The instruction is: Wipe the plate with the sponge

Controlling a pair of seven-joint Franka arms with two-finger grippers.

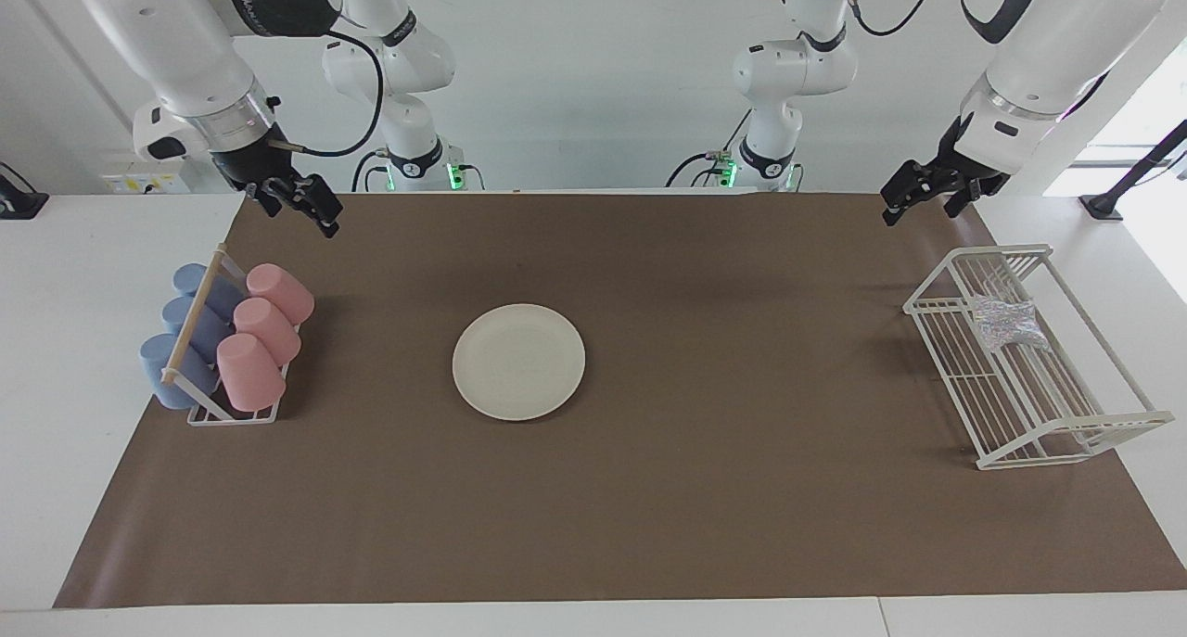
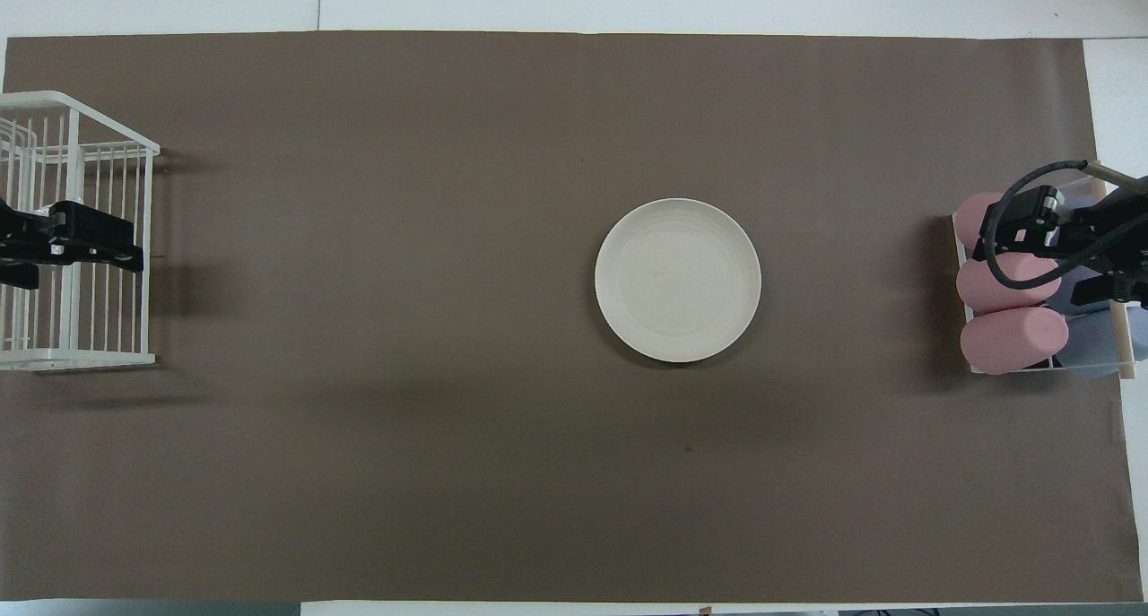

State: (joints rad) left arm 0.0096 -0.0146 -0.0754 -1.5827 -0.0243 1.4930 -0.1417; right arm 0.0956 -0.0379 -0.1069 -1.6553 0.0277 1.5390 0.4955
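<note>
Both claws, left claw at upper right and right claw at upper left, hang open and empty. Lower the left claw squarely onto the silvery glittery sponge in the white wire basket, clear of the wires, before approaching the round cream plate.

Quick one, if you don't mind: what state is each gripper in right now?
Left gripper: open, holding nothing, raised above the wire rack.
Right gripper: open, holding nothing, raised above the cup rack.

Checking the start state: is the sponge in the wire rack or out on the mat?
In: the sponge lies inside the white wire rack.
</note>
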